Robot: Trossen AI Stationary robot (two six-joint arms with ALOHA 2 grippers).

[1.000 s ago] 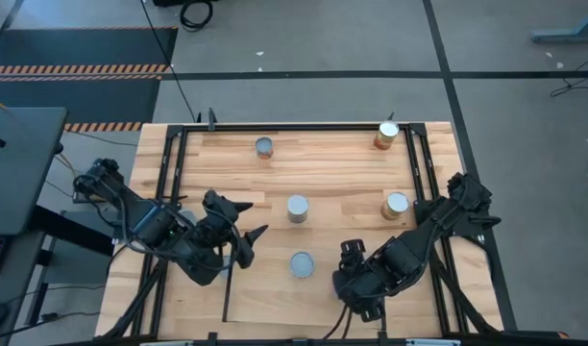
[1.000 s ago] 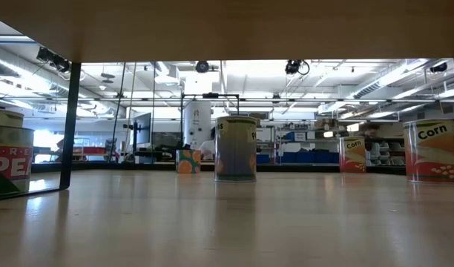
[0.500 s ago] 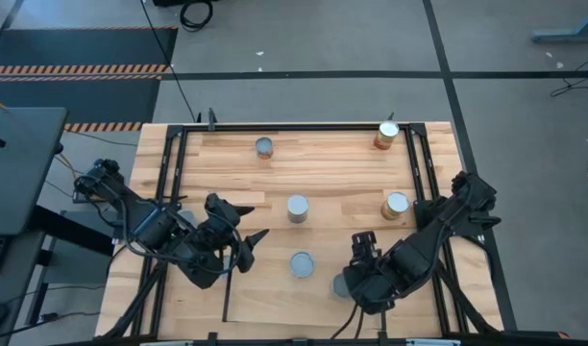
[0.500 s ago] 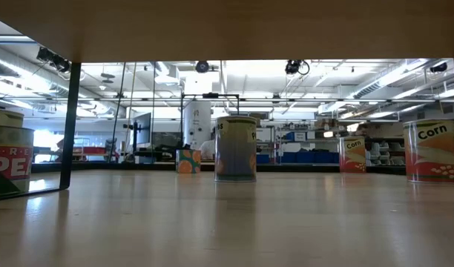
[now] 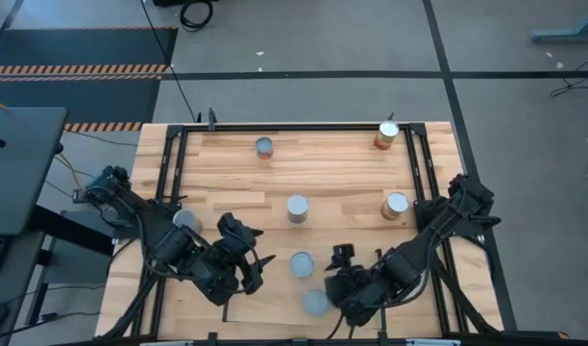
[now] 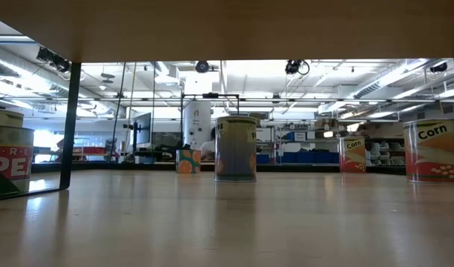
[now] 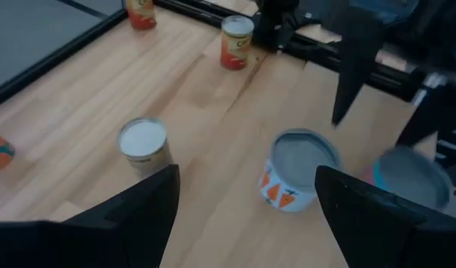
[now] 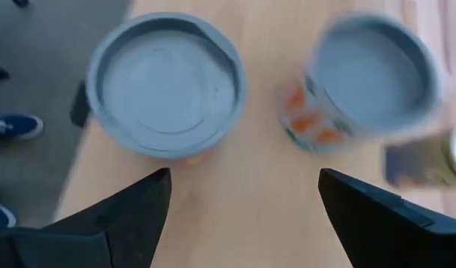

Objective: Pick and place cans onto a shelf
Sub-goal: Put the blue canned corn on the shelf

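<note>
Pale planked table (image 5: 342,173), seven cans showing from above. At far left, a can (image 5: 185,220) by the left arm's elbow. Next, left gripper (image 5: 256,272), fingers spread, empty, well up over the near table. Just right of it, the carrot can (image 5: 302,263), upright, grey lid up, round, so no long axis to line up with. Just nearer than that, a second grey-lidded can (image 5: 315,304), upright at the near edge. Right gripper (image 5: 338,279) close beside both, fingers spread wide, nothing between them; both lids fill the right wrist view: near can (image 8: 167,93), carrot can (image 8: 368,82). Probably the left arm's pick: near-edge can, to its right and nearer. Farther back: centre can (image 5: 297,208), can (image 5: 264,147), corn can (image 5: 396,205), corner can (image 5: 386,135). Shelf not clearly made out from above.
</note>
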